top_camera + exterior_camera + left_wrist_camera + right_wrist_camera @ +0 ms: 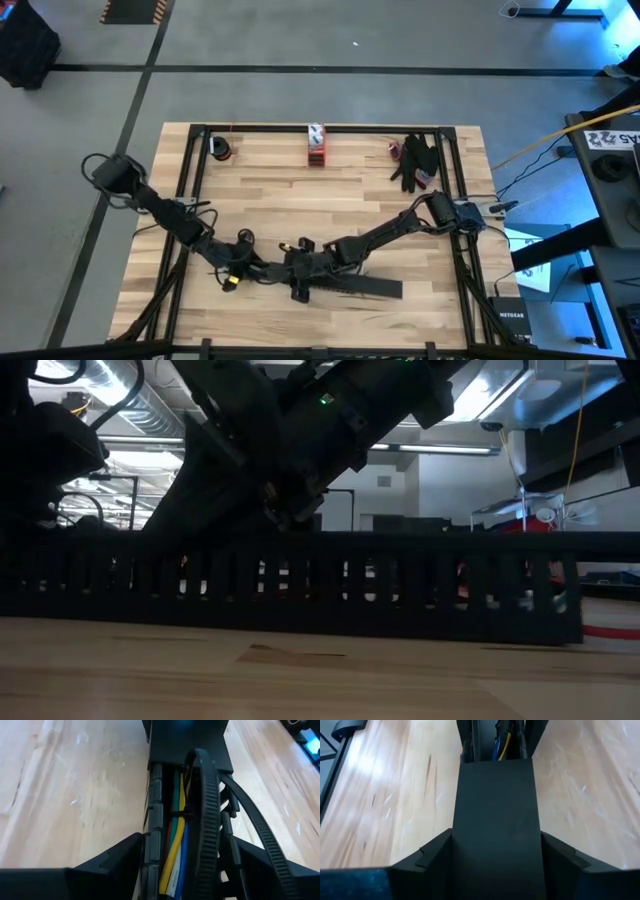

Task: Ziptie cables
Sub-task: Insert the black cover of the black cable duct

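The left end effector straddles the slotted bar, fingers spread either side. The cables, about five, lie inside it, running straight ahead along the bar, one zip tie looped over them. The right end effector, clamped on the bar, faces it from the bar's other side.

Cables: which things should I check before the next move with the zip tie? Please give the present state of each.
1. Cables lie inside the slotted bar: ok.
2. Zip tie looped over the cables: ok.
3. Zip tie pulled tight: not ok, the loop stands wide.
4. Right gripper clamps the slotted bar: ok.
5. Left gripper has hold of the zip tie: cannot tell.
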Available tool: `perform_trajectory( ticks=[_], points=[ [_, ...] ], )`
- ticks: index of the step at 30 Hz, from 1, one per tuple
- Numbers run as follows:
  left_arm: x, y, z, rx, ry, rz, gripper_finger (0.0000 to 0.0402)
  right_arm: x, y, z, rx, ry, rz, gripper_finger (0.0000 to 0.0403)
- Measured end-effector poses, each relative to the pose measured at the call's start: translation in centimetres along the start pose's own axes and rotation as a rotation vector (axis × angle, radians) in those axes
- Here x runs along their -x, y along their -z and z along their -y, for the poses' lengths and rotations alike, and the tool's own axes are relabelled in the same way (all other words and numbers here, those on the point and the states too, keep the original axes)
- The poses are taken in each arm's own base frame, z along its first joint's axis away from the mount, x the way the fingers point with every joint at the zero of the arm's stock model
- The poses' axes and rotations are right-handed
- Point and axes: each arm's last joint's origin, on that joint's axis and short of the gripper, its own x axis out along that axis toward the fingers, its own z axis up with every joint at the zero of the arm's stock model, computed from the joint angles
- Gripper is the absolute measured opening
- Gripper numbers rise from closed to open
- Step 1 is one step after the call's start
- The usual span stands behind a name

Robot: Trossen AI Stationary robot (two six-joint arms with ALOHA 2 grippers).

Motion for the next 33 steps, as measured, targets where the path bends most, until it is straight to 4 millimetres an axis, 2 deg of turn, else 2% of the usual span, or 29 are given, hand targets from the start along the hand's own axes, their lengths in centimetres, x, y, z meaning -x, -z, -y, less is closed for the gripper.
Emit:
perform_trajectory(
  ticks=[7,20,23,29,33],
  points=[
    [-0.22,-0.10,0.07,0.003,-0.004,0.022,0.0243,-0.03,-0.13,-0.15,-0.018,-0.030,0.013,0.0230],
    [-0.27,-0.46,0.34,0.005,0.006,0.052,0.0281,0.01,-0.13,0.04,-0.031,-0.037,-0.023,0.0230],
    [-0.28,-0.42,0.31,-0.014,0.002,0.048,0.0273,-0.02,-0.21,0.02,-0.038,-0.042,-0.009,0.0230],
    [-0.37,-0.28,0.22,-0.024,-0.015,0.045,0.0229,-0.06,-0.27,-0.01,-0.042,-0.042,0.007,0.0230],
    [-0.54,-0.12,0.18,-0.005,-0.025,0.047,0.0226,-0.06,-0.28,0.00,-0.042,-0.039,0.008,0.0230]
  ],
)
